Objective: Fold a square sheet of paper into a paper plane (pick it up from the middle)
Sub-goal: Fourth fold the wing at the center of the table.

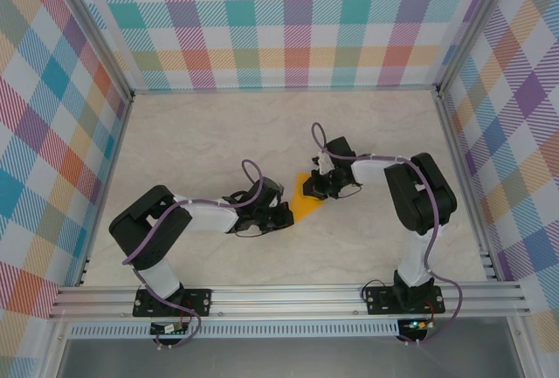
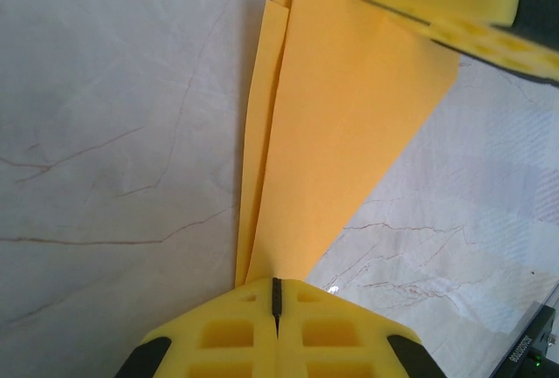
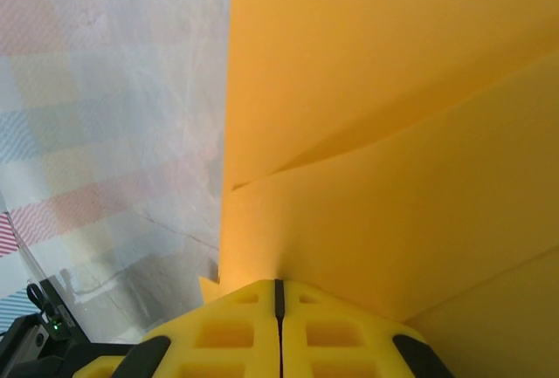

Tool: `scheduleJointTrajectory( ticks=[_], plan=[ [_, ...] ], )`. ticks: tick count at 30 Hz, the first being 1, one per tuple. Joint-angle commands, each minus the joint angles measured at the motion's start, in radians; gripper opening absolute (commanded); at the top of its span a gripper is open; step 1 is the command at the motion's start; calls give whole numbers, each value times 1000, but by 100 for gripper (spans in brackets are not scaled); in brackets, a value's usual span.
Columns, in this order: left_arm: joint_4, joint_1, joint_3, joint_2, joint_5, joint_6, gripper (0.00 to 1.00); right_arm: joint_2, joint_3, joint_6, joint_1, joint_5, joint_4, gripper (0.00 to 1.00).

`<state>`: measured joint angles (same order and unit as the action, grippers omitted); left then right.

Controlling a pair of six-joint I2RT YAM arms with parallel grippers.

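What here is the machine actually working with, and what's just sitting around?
In the job: folded paper; left fingers and right fingers, the left pinching it, the right pressing on it.
Just there: marbled table; checked walls; metal rail.

The paper plane point(image 1: 306, 203) lies near the middle of the table point(image 1: 201, 134), between the 2 grippers. The left gripper point(image 1: 286, 214) touches its 8 o'clock end; the right gripper point(image 1: 323, 188) touches its 1 o'clock end, farther back from the arm bases.

Left hand point(image 1: 286, 214), right hand point(image 1: 317, 189) flank paper plane point(image 1: 306, 207).
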<state>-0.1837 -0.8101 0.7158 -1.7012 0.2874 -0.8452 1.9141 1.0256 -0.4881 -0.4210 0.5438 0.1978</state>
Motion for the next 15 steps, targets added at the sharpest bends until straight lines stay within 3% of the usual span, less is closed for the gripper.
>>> scheduleJointTrajectory(
  ticks=[1, 15],
  plan=[
    [148, 6, -41, -24, -4, 5, 0, 34, 33, 27, 57, -70, -43, 6],
    [163, 6, -16, -10, -2, 15, 0, -10, 143, -6, 140, -174, 72, 7]
  ],
)
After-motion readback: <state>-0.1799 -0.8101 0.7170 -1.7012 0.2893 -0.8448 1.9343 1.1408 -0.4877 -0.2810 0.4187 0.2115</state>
